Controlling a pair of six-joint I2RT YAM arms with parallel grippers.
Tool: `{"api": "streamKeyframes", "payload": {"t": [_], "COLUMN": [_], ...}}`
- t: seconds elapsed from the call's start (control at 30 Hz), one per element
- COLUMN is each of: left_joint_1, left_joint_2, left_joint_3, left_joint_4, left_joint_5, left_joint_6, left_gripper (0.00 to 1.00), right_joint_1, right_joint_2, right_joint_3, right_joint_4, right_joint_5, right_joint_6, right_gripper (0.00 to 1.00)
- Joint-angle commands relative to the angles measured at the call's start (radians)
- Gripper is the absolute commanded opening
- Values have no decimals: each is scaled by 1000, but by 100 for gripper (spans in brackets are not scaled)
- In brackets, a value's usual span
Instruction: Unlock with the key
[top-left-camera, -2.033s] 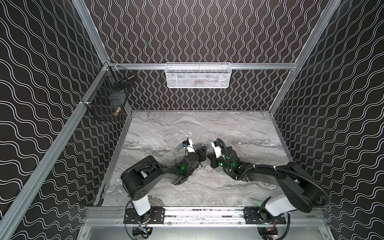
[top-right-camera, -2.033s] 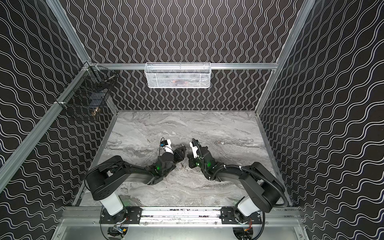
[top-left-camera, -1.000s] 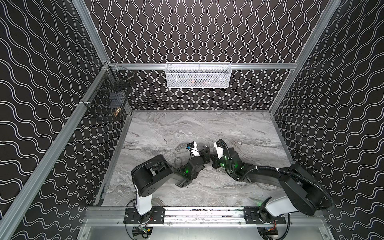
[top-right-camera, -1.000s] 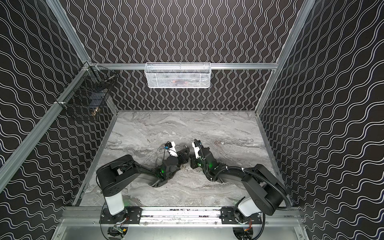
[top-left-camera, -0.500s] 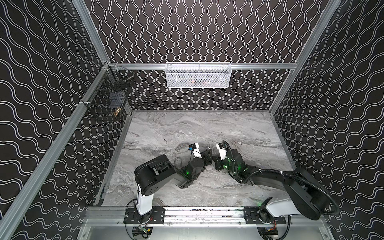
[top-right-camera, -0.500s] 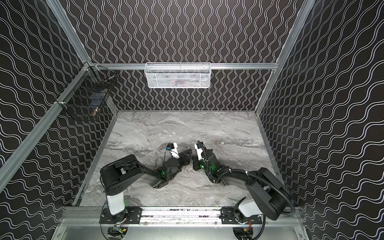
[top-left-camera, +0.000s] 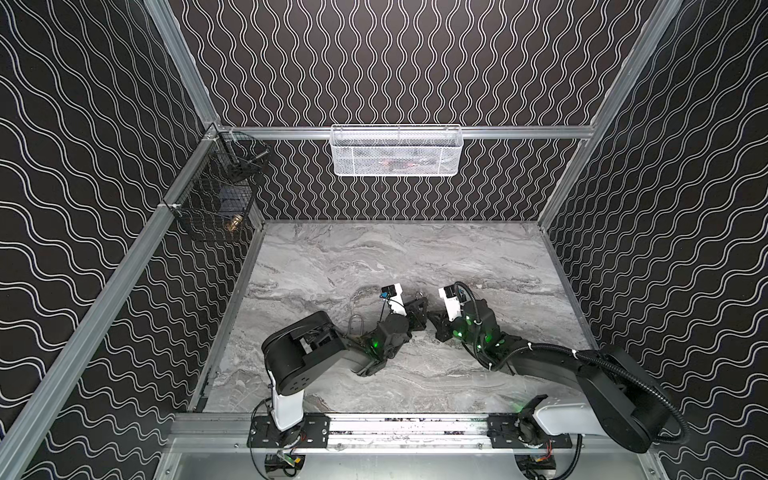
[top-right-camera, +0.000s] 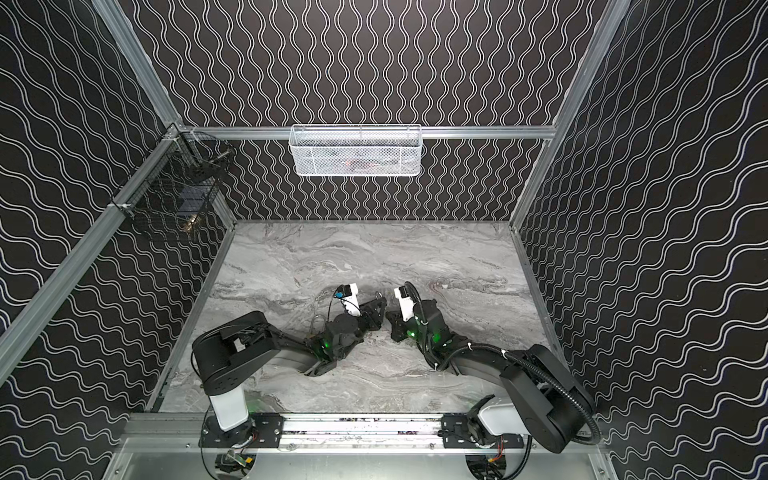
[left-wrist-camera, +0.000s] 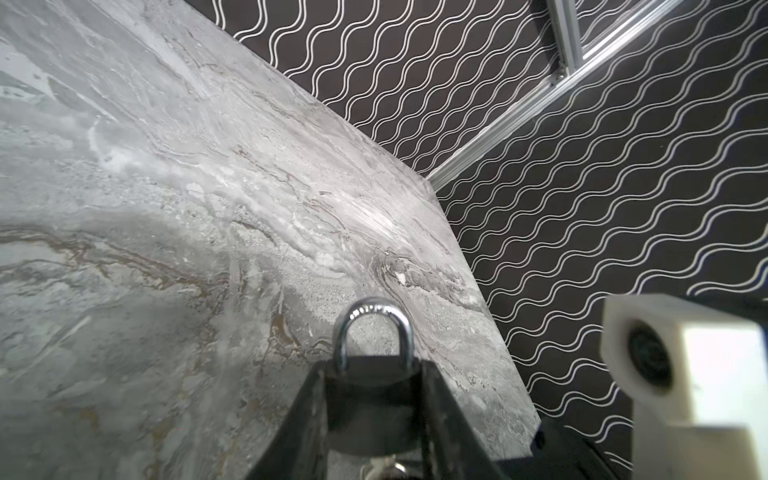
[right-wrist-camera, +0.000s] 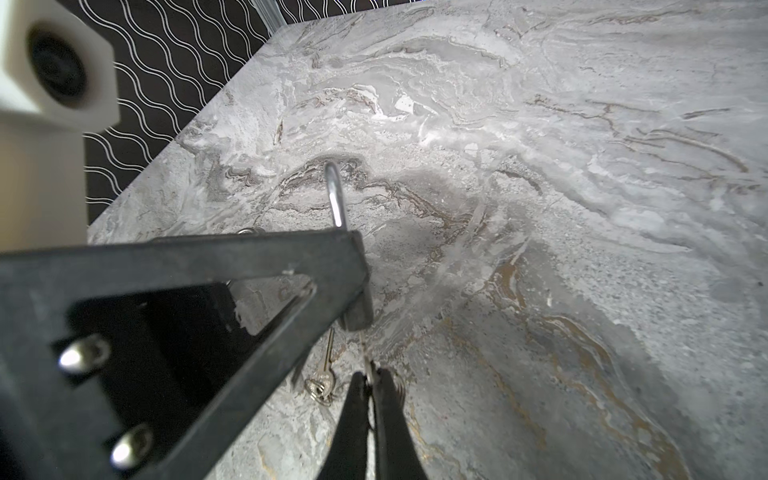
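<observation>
Clamping the padlock (left-wrist-camera: 370, 415), our left end effector (left-wrist-camera: 374, 374) holds it over the near-middle worktop (top-left-camera: 374, 257). The right end effector (right-wrist-camera: 371, 378) pinches the key (right-wrist-camera: 365, 353), tip at the padlock's underside. We see a left finger (right-wrist-camera: 208, 257) hiding the keyhole, a spare key (right-wrist-camera: 326, 376) beside it, and a second padlock (top-left-camera: 356, 326) to the left.

No text, label, brand, number or sign can be read in any view. The padlock (left-wrist-camera: 374, 399) has a faint stamped mark at 12 o'clock on its shackle loop, too blurred to read.

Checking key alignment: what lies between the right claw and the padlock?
Right wrist view: only the key, pinched edge-on in the right claw, runs toward the padlock.
</observation>
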Motion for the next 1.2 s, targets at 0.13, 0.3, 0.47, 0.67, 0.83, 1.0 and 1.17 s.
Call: {"api": "streamKeyframes", "payload": {"t": [0.13,0.3,0.47,0.67,0.83,1.0,1.17], "left_joint_1": [-14,-44,-68,-71,-67,-46,-33], "left_joint_2": [51,77,83,107,110,105,115], "left_joint_3": [-19,10,58,73,53,-8,-13], "left_joint_4": [-19,-32,-163,-156,-68,50,68], "left_joint_5": [-31,-91,-104,-50,2,53,100], "left_joint_6": [25,18,-38,-104,-59,-26,-18], "left_gripper": [11,10,10,10,12,16,28], "right_joint_1": [8,18,-5,-8,-13,-14,-19], "right_joint_2": [21,28,15,11,-9,-38,-44], "right_joint_3": [23,24,19,5,-22,-47,-52], "right_joint_4": [181,175,128,174,234,266,272], "right_joint_5": [-46,1,97,52,-24,-43,-46], "right_joint_6": [57,80,107,90,80,74,75], "right_gripper": [0,0,0,0,0,0,0]}}
